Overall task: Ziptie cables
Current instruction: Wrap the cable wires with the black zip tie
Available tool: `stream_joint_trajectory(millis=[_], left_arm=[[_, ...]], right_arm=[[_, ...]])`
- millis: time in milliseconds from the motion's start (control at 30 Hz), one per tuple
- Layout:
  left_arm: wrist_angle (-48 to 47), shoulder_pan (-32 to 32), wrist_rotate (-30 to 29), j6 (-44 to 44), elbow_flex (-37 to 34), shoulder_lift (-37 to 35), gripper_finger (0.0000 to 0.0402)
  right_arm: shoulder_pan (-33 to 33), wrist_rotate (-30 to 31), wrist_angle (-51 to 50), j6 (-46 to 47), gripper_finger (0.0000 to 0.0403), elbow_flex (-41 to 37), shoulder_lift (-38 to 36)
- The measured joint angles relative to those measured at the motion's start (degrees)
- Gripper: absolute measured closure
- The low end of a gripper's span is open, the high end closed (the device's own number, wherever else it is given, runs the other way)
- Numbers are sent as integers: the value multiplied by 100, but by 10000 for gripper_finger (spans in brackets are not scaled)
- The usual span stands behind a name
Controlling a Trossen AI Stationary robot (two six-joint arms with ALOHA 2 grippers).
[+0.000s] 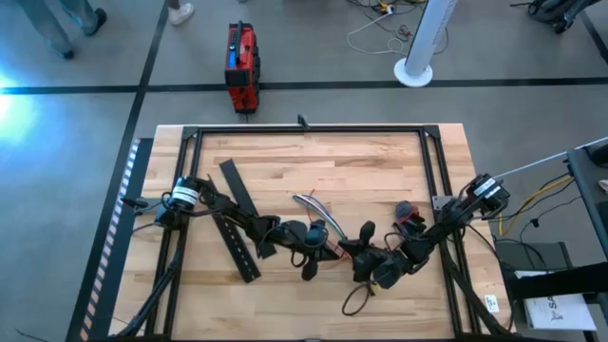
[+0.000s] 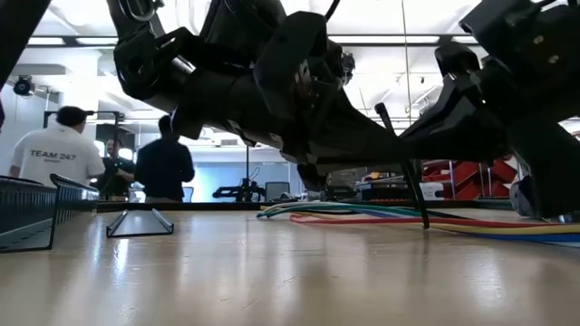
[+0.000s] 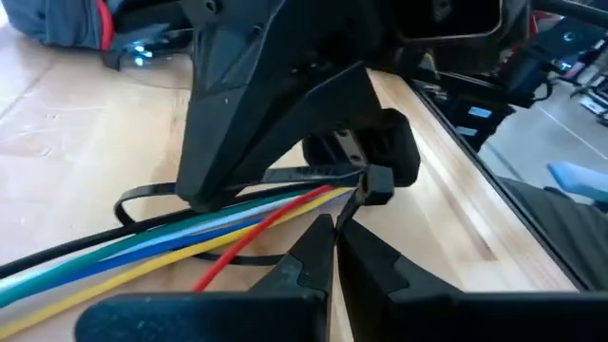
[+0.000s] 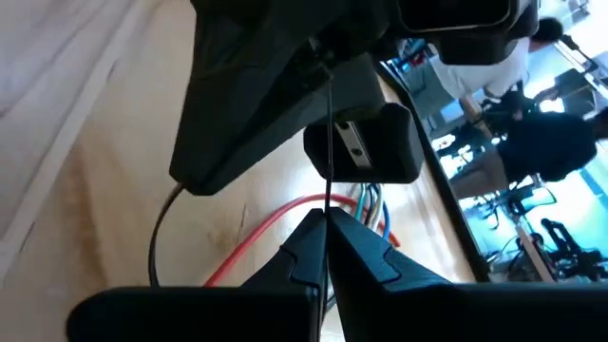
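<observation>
In the high view both dark arms reach toward the lower middle of the pale wooden butcher-block table (image 1: 380, 161), which sits inside a black metal frame. The left gripper (image 1: 311, 249) lies just left of centre and the right gripper (image 1: 366, 256) just right of it, the two close together. Between and above them, near the frame's centre, lies the bundle of thin coloured cables (image 1: 312, 204), its blue, green, yellow, red and white strands fanning toward the upper left. In the left wrist view the cables (image 3: 180, 237) run in from the lower left of the frame, and a thin black plastic zip tie (image 3: 275, 179) loops around them and ends in a small square head at the centre. The left gripper (image 3: 337, 228) has its two fingers pressed together with their tips just under that head, pinching the strap of the zip tie. In the right wrist view the right gripper (image 4: 326, 223) is closed as well, clamped on a thin black strap that rises straight up through the middle of the frame. In the low view the cables (image 2: 362, 214) rest flat on the tabletop at centre right. Two long flat black slotted bars (image 1: 237, 223) lie side by side at the centre left of the high view.
</observation>
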Motion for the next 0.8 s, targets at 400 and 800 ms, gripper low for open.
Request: stream_joint_trajectory(millis=[400,800], left_arm=[[4,-4,163,72,7,-2,402],[7,-4,162,74,7,-2,402]], right_arm=[[-4,-198,9,-237,403,0,-5],[-69,-152,52,-276,403,-2,-18]])
